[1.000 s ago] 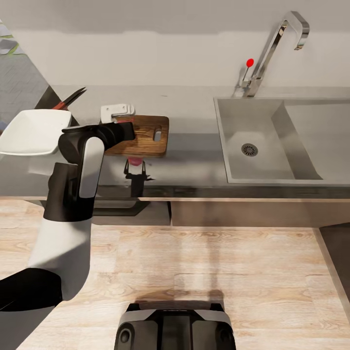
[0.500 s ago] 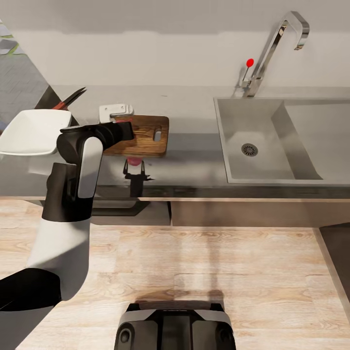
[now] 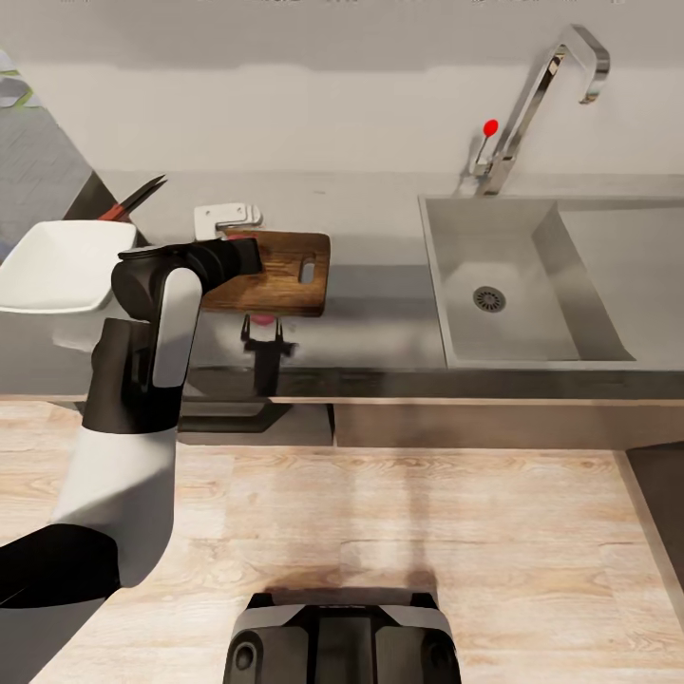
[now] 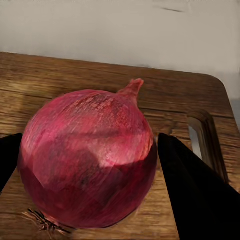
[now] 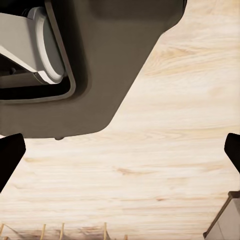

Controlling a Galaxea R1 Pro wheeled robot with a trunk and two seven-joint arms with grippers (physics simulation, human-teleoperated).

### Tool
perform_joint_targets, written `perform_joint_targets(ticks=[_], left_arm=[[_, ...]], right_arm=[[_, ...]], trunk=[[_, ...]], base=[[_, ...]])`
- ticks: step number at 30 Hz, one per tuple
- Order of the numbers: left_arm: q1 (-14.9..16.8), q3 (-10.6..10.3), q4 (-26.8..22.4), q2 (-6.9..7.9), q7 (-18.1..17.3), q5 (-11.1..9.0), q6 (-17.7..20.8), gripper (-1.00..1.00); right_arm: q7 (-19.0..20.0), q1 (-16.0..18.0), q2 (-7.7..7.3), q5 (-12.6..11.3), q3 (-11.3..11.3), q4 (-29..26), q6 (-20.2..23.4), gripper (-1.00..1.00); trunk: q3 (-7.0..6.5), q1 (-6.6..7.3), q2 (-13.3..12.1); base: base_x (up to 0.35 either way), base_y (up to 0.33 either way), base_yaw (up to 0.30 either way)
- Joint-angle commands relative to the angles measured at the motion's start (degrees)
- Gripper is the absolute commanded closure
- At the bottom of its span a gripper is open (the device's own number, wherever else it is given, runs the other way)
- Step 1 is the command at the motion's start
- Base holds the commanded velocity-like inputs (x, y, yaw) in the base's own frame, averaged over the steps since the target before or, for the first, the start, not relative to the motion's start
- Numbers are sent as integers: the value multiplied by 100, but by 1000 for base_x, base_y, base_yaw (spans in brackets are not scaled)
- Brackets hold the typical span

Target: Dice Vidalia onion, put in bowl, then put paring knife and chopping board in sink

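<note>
While over chopping board (image 4: 165,95), onion (image 4: 87,157) between left end effector (image 4: 90,165) fingers (image 4: 192,190)

**Onion on the board, sink bare**

The red-skinned onion (image 4: 87,157) sits on the dark wooden chopping board (image 3: 285,271), stem tip tilted up. The board lies flat on the grey surface (image 3: 380,323), slot handle toward the sink (image 3: 503,285) at 3 o'clock. White bowl (image 3: 52,266) at the board's 9 o'clock; paring knife (image 3: 133,198) at 10 o'clock.
</note>
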State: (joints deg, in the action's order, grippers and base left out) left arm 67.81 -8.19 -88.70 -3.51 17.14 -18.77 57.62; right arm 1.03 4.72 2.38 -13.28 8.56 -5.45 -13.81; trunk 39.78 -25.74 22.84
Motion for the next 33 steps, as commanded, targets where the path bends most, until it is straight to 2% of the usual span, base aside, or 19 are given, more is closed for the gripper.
perform_joint_targets(ticks=[1,27,28,33], left_arm=[[4,-1,-5,0,44,-57,18,100],[-1,-7,8,-1,44,-57,21,100],[-3,-7,5,-1,44,-57,18,-100],[-4,-7,2,-8,44,-57,21,-100]], right_arm=[[11,2,-1,-60,41,8,-25,-100],[11,2,-1,-60,40,9,-27,-100],[11,2,-1,-60,40,9,-26,-100],[11,2,-1,-60,40,9,-25,-100]], trunk=[[6,-4,8],[6,-4,8],[6,-4,8],[6,-4,8]], base=[[96,0,0],[6,0,0],[0,0,0],[0,0,0]])
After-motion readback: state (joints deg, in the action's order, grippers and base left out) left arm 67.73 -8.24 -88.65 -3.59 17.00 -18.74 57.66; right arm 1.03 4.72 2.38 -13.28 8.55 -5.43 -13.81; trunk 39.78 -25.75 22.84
